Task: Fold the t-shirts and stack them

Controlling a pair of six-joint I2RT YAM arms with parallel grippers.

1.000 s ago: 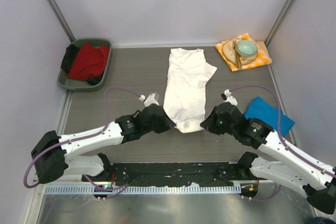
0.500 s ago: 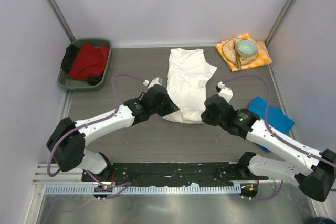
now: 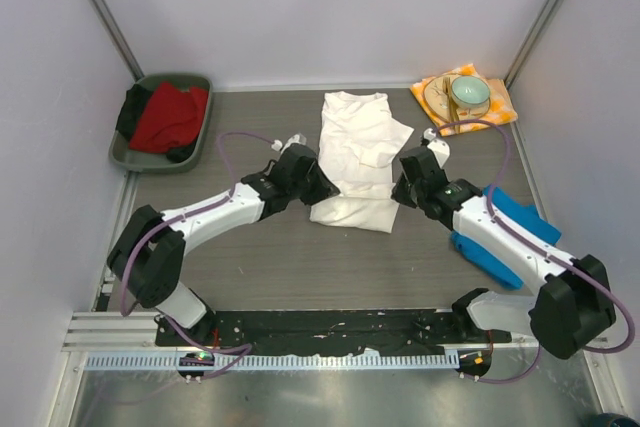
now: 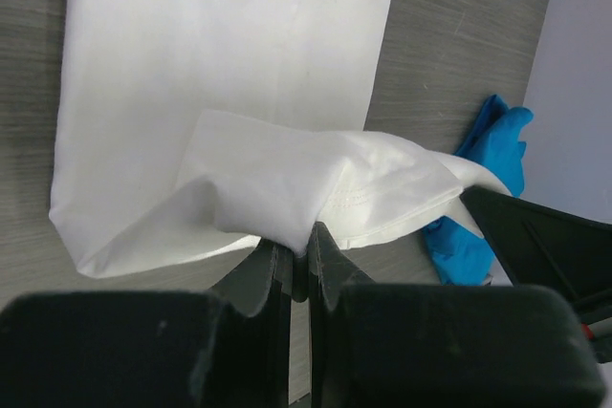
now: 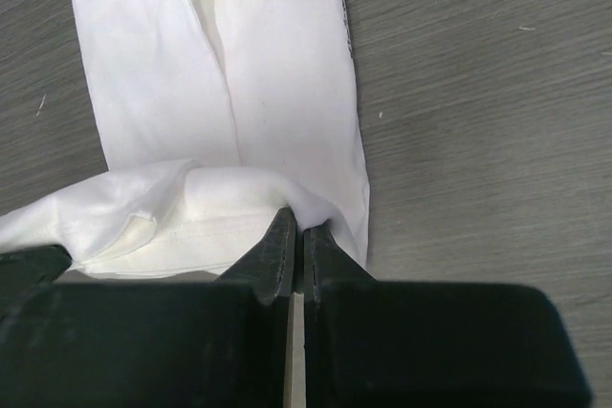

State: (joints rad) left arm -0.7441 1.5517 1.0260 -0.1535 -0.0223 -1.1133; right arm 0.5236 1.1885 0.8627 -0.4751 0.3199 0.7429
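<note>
Grey counter (image 3: 250, 257): the white t-shirt (image 3: 355, 137) lies lengthwise, its near hem raised and doubled over. The left hand (image 3: 318, 192) and right hand (image 3: 402, 192) each pinch one hem corner.

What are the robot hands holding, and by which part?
The white t-shirt, by its bottom hem: left gripper at one corner, right gripper at the other.

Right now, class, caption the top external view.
The left gripper and right gripper pinch the hem of the white t-shirt, doubled over itself.

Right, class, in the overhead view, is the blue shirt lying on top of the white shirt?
No, the blue shirt lies apart, off to the right of the white shirt.
</note>
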